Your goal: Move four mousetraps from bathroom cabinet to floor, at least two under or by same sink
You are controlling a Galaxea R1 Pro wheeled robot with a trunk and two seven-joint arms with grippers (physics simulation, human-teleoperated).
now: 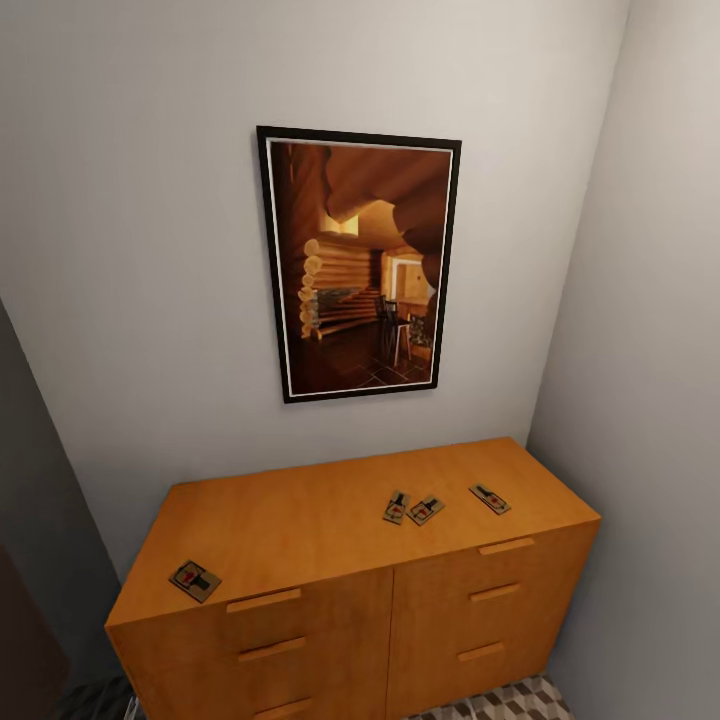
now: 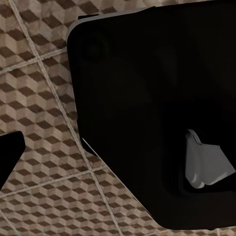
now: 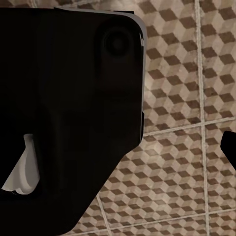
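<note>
The orange-brown cabinet (image 1: 320,525) stands against the wall ahead in the head view, drawers shut. One mousetrap (image 1: 195,580) lies on its flat top at the front left corner. Two more mousetraps (image 1: 397,507) (image 1: 426,510) lie side by side right of the middle, and a further mousetrap (image 1: 490,498) lies near the right end. A strip of cube-patterned bathroom floor (image 1: 510,700) shows at the cabinet's foot. In the left wrist view a dark fingertip (image 2: 9,157) hangs over the floor tiles (image 2: 39,98). The right wrist view shows a dark fingertip (image 3: 230,147) over the tiles (image 3: 187,98). The sink is out of view.
A framed picture (image 1: 360,265) of a log interior hangs above the cabinet. A grey wall (image 1: 640,350) closes the right side, tight against the cabinet's end. A large black part of the robot (image 2: 147,123) (image 3: 64,98) blocks much of both wrist views.
</note>
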